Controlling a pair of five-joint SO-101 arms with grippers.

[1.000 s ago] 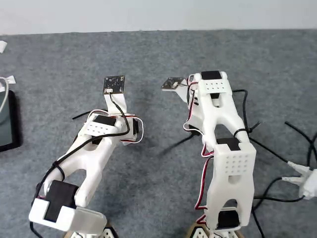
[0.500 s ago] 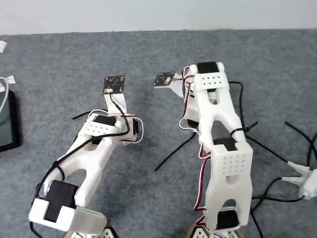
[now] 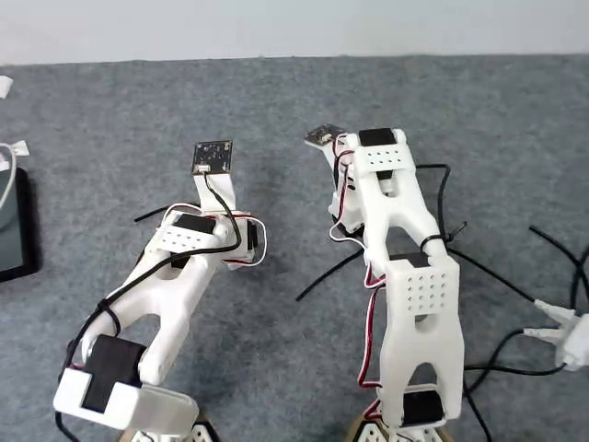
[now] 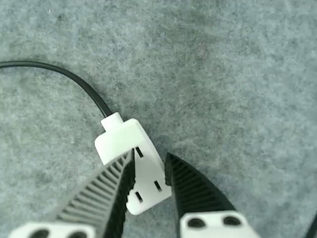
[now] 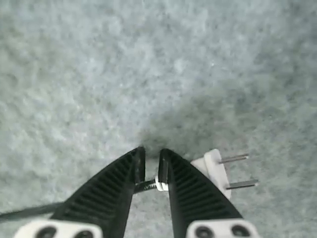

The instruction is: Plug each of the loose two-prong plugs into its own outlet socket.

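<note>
Grey, felt-like cloth covers the table (image 3: 276,92), with a flat black slab (image 3: 17,226) at its left edge. Next comes the left arm (image 3: 175,276). The left fingers (image 4: 116,183), black and ribbed, stand slightly parted and grasp nothing. They straddle the near end of a white outlet socket block (image 4: 124,139) lying flat on the table, one finger over the block and the other beside its edge. Whether they touch it is unclear. The block's slotted face looks straight up. Its long axis runs away from the fingertips to the far end, where the socket's black lead (image 4: 59,74) leaves it and curves off.

Further right stands the right arm (image 3: 405,276). The right fingers (image 5: 181,183) are clenched on a thin black cord (image 5: 148,186) just behind a white two-prong plug (image 5: 213,168). The plug juts out beside one finger with its long axis crosswise to the fingers, and both metal prongs (image 5: 235,158) point sideways, about level with the table.

Since the right arm carries the plug, the socket lies to its left, under the other arm. With the prongs level and the slots facing up, the plug would probably have to be tipped prongs-down above them.

A white adapter with dark cables (image 3: 571,336) lies at the right edge.
</note>
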